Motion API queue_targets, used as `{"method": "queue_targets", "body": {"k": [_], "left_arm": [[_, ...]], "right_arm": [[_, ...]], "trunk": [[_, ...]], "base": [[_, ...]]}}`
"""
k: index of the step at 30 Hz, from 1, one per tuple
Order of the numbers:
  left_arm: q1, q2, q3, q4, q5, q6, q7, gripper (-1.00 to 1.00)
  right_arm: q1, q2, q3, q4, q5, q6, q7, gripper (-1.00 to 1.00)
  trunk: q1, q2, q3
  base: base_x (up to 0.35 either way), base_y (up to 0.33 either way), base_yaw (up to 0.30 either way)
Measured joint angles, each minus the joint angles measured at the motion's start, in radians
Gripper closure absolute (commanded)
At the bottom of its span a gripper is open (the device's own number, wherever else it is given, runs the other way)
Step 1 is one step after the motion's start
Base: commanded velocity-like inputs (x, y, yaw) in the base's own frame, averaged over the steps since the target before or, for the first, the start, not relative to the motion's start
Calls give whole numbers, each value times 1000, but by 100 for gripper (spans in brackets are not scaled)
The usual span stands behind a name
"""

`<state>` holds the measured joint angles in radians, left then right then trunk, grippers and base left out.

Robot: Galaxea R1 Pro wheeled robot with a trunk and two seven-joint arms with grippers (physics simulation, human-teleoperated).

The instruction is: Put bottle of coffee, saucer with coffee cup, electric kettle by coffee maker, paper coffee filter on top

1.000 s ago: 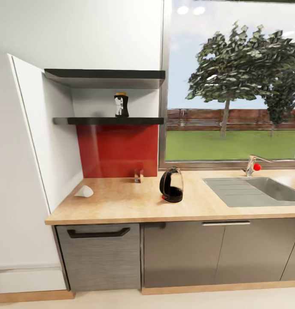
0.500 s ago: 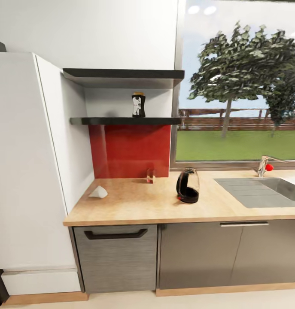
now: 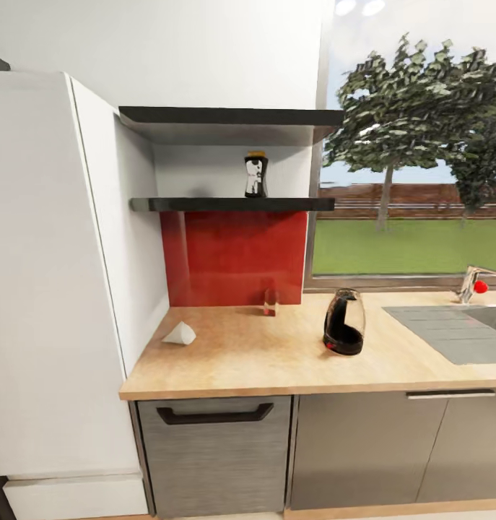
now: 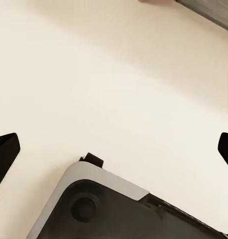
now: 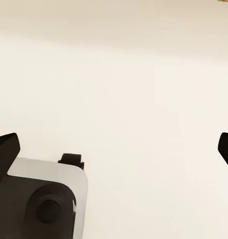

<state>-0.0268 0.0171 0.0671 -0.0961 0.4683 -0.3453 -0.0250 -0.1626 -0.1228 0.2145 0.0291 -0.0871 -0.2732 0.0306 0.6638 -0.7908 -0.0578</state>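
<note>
The bottle of coffee [image 3: 255, 175], dark with a yellow cap and white label, stands on the kitchen shelf [image 3: 233, 204] above a red backsplash. On the kitchen countertop [image 3: 276, 361] lies the paper coffee filter [image 3: 180, 334] near the left wall, and the electric kettle [image 3: 344, 323] stands right of the middle. My left gripper [image 4: 114, 149] is open over pale floor, its dark fingertips [image 4: 4, 152] far apart. My right gripper [image 5: 114, 147] is open too, with fingertips [image 5: 5, 148] spread wide above the floor. The coffee maker, saucer and coffee cup are out of view.
A small glass item [image 3: 270, 302] stands against the backsplash. The steel sink [image 3: 457, 328] and a tap [image 3: 471, 282] sit at the right. A tall white cabinet [image 3: 53, 289] borders the counter's left end. Grey drawer fronts [image 3: 219, 455] run below. The robot's base [image 4: 119, 209] shows under both wrists.
The whole head view has shifted: shelf, kettle and counter now sit further right and slightly larger, so the camera has moved left and closer. The things themselves have not moved.
</note>
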Motion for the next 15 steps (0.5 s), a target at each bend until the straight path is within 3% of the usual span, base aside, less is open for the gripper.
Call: {"method": "queue_targets", "body": {"k": [10, 15], "left_arm": [[0, -1, 0, 2, -1, 1, 0, -100], [0, 0, 0, 2, -3, -3, 0, -100]], "right_arm": [[0, -3, -1, 0, -3, 1, -1, -100], [0, -5, -1, 0, -3, 1, 0, -100]], "trunk": [[0, 0, 0], [0, 0, 0]], "base": [[317, 112, 0], [59, 16, 0]]}}
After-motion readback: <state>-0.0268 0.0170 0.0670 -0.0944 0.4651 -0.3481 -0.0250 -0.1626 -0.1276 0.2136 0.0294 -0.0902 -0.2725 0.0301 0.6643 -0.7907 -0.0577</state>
